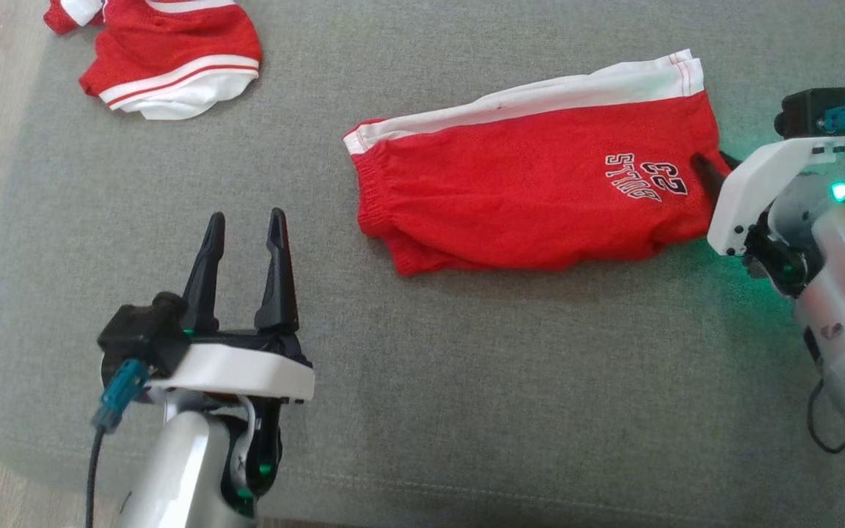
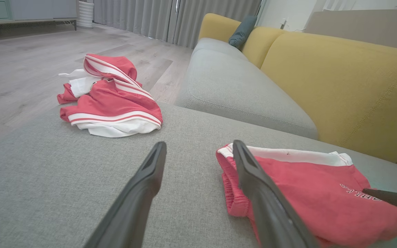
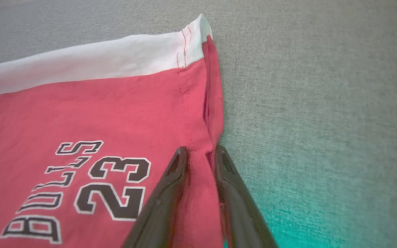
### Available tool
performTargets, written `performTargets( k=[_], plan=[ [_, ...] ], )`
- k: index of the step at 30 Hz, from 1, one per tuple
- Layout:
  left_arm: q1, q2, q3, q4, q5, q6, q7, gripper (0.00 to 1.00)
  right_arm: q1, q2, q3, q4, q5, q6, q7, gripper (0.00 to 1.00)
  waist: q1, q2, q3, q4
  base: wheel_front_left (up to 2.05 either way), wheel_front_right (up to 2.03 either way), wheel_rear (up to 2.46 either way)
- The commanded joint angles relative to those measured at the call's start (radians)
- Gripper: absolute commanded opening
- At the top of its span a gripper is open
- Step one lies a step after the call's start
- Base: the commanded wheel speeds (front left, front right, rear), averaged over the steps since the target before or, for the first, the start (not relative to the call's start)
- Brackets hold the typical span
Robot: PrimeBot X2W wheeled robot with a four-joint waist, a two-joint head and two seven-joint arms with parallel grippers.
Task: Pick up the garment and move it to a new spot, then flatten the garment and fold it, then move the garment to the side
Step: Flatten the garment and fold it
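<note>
left gripper [image 1: 246, 216] hovers over the near left part of the grey seat cushion [image 1: 466, 396], fingers pointing toward the far edge, jaws spread wide with nothing between them, wrist low and roughly level. right gripper [image 3: 201, 150] reaches in from the right edge of the cushion, forearm angled down, fingers pointing left into the hem end of the red shorts [image 1: 525, 198]; the jaws are closing on a raised ridge of red fabric at that side edge, just beside the black "bulls 23" print [image 3: 81, 186]. shorts lie folded flat in the far right part of the cushion, elastic waistband end toward the middle, white band along the far side, hem end at the right. green light from the right arm tints the cushion next to the grip. second red-and-white garment [image 1: 173, 59] sits crumpled at the far left corner of the cushion, well apart from the shorts. bare cushion lies between the left gripper and the waistband. yellow sofa back [image 2: 339, 86] rises beyond the right side, dark pillow [image 2: 241, 32] on it, wood floor [image 2: 19, 69] past the left edge.
</note>
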Motion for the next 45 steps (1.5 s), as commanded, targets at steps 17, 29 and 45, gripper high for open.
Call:
performTargets(
  k=[17, 29, 45],
  plan=[
    [0.029, 0.003, 0.036, -0.019, 0.032, -0.014, -0.006, 1.0, 0.108, -0.039, 0.035, -0.082, 0.043, 0.006, -0.14, 0.0, 0.0, 0.0, -0.078, -0.114, 0.0, 0.0, 0.0],
    [0.021, 0.003, 0.026, -0.01, 0.046, -0.023, -0.006, 1.0, 0.188, -0.045, -0.03, -0.145, 0.019, 0.006, -0.18, 0.0, 0.0, 0.0, -0.077, -0.233, 0.0, 0.0, 0.0],
    [0.016, 0.003, 0.011, 0.005, 0.009, -0.013, -0.006, 1.0, 0.168, 0.055, -0.043, -0.311, -0.042, 0.006, -0.176, 0.0, 0.0, 0.0, -0.118, -0.163, 0.0, 0.0, 0.0]
  ],
)
